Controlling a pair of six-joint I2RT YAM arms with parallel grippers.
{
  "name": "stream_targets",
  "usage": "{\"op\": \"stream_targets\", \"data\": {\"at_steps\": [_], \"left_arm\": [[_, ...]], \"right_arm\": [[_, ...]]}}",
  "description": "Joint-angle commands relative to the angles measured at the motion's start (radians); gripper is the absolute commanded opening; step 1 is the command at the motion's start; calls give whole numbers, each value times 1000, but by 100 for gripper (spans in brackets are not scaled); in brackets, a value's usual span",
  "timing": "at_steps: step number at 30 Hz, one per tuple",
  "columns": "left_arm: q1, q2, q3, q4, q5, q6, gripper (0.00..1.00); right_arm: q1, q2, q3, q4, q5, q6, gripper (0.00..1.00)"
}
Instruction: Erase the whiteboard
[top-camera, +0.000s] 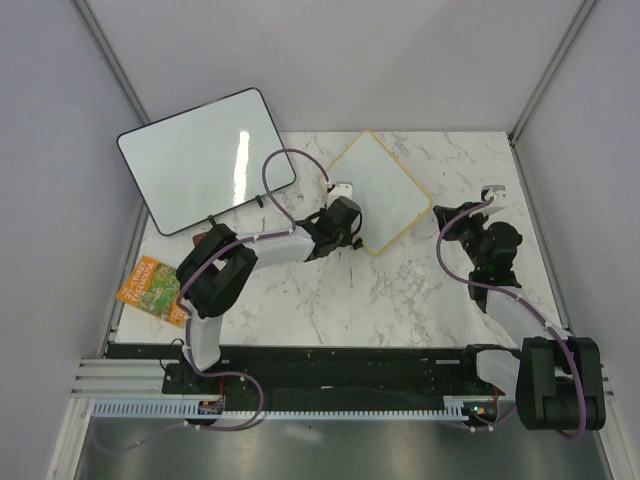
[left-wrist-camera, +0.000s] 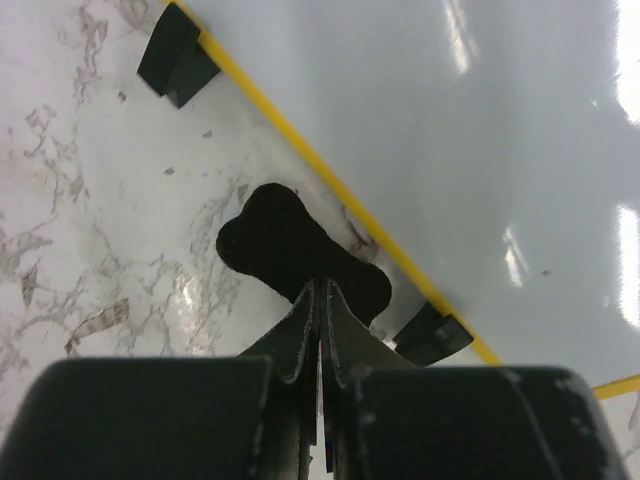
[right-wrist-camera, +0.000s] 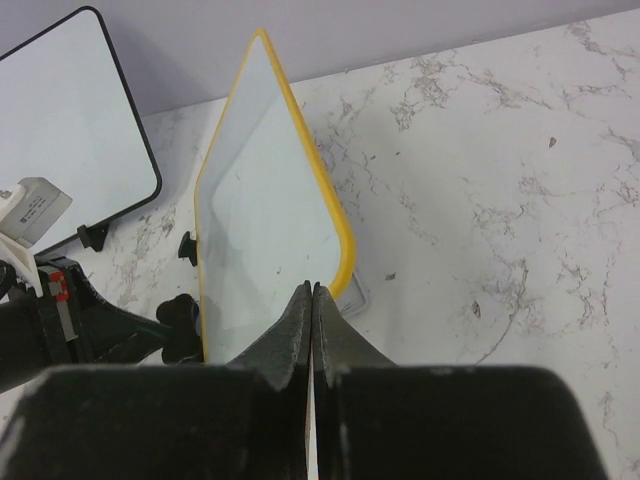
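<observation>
Whiteboard (top-camera: 378, 185) far mid-table, set diagonal btwn arms. My L claw (left-wrist-camera: 318, 290) shut over black pad (left-wrist-camera: 285, 243); board edge just right of it. R claw (right-wrist-camera: 311, 292) pressed together, empty, by board's corner.

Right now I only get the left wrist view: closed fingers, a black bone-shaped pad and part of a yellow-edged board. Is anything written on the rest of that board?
Observer: No. From above, the whole board looks blank white, with no writing that I can see.
Operator: And where is the other arm?
Observer: The right gripper is shut, with its tips at the board's right corner. I cannot tell if they touch it.
Operator: Is that the only board there?
Observer: No. A bigger black-framed board sits at the table's far left corner, also blank.
</observation>
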Motion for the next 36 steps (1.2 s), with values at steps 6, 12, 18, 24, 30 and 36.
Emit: {"op": "stream_targets", "data": {"at_steps": [6, 12, 18, 24, 30, 36], "left_arm": [[52, -121, -126, -251, -51, -136, 2], [87, -309, -334, -173, -9, -159, 2], [83, -558, -526, 0, 128, -107, 4], [72, -782, -627, 1, 203, -58, 49], [37, -1081, -736, -36, 203, -83, 80], [38, -1247, -707, -246, 160, -53, 93]], "right_arm": [[-8, -36, -1, 15, 11, -20, 0], [-8, -63, 6, 15, -41, -6, 0], [-8, -139, 40, -108, -171, -3, 7], [-6, -251, 19, -246, -214, -17, 32], [-8, -339, 71, -542, -81, -129, 78], [-8, -440, 45, -622, -27, -116, 98]]}}
